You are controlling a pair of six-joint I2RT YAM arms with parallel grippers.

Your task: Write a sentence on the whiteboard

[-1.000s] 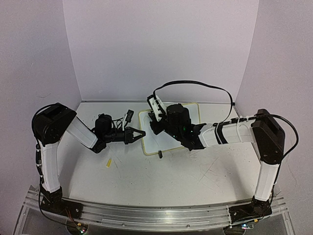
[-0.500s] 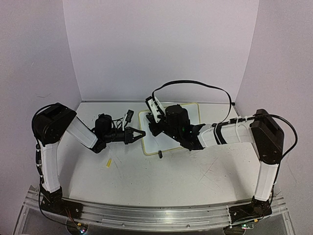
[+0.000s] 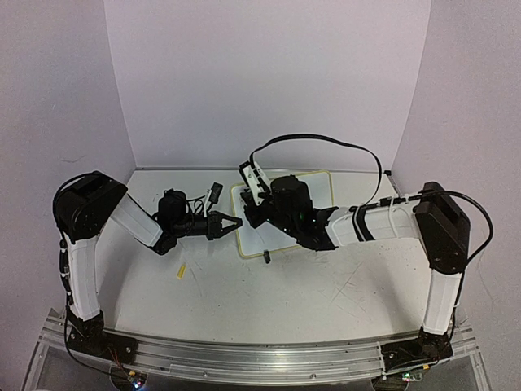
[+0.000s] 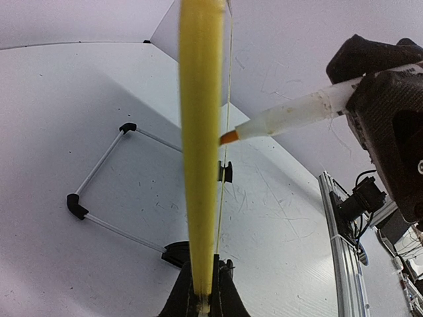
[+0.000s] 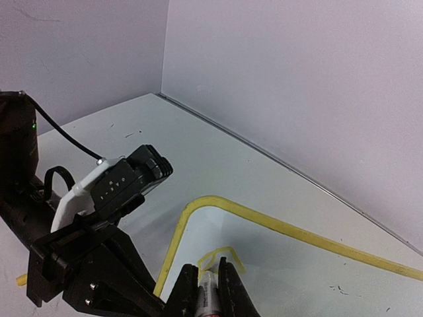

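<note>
The whiteboard (image 3: 262, 239) is held up off the table, white with a pale yellow rim and a black clip foot (image 3: 266, 257) at its near edge. My left gripper (image 3: 235, 221) is shut on the board's left rim, which runs up the left wrist view as a yellow strip (image 4: 200, 132) between the jaws (image 4: 203, 261). My right gripper (image 3: 256, 209) is over the board's far left corner, shut on a white marker (image 5: 206, 292). The marker's orange tip (image 4: 229, 137) touches the board. A yellow outline (image 5: 228, 254) is drawn on the board just ahead of the right fingertips (image 5: 205, 265).
A wire frame with black corner pieces (image 4: 99, 181) lies on the table and shows only in the left wrist view. A small yellow piece (image 3: 181, 271) lies near the front left. A black cable (image 3: 326, 142) loops above the right arm.
My right gripper and the marker have shifted slightly left over the board. The left arm and the board have not moved.
</note>
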